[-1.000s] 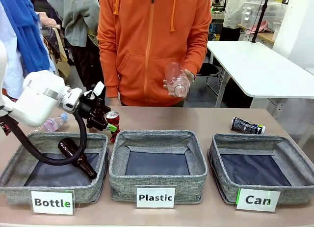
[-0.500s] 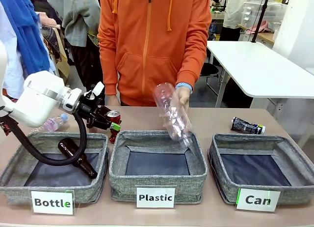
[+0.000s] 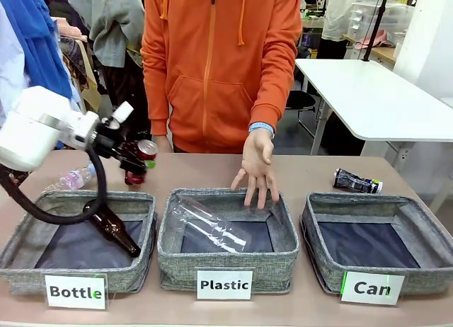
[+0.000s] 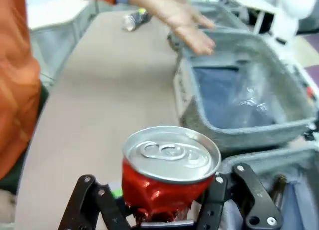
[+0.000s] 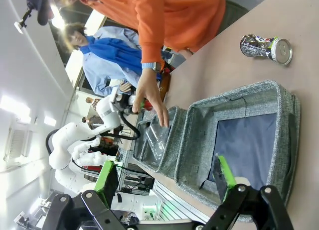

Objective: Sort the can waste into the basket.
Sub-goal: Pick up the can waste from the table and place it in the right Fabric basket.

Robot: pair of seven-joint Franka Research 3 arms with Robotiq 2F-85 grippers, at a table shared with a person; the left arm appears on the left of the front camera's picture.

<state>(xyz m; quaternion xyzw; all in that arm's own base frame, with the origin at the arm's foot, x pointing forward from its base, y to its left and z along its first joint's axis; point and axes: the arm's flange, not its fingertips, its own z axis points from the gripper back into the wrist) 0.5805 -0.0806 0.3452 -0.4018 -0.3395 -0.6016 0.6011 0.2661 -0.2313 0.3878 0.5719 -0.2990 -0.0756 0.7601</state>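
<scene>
The bench (image 3: 311, 168) carries the "Can" basket (image 3: 417, 277) at the lower right of the front view. It holds nothing, so neither can is sorted yet. At upper left the left tool (image 4: 159, 205) is clamped on the red can (image 3: 145, 151), seemingly lifted off the bench. The right tool (image 5: 165, 180) hangs with fingers apart above that basket. The black can (image 3: 357, 181) lies on the bench behind it.

Red can (image 4: 172, 155): silver top, dented red body, clamped in left gripper (image 3: 139, 164), off the table, far left of basket (image 3: 368, 198)
Black can (image 3: 357, 181): white and green print, on its side, just behind basket
Basket: grey woven, rectangular, dark lining, white "Can" label
</scene>
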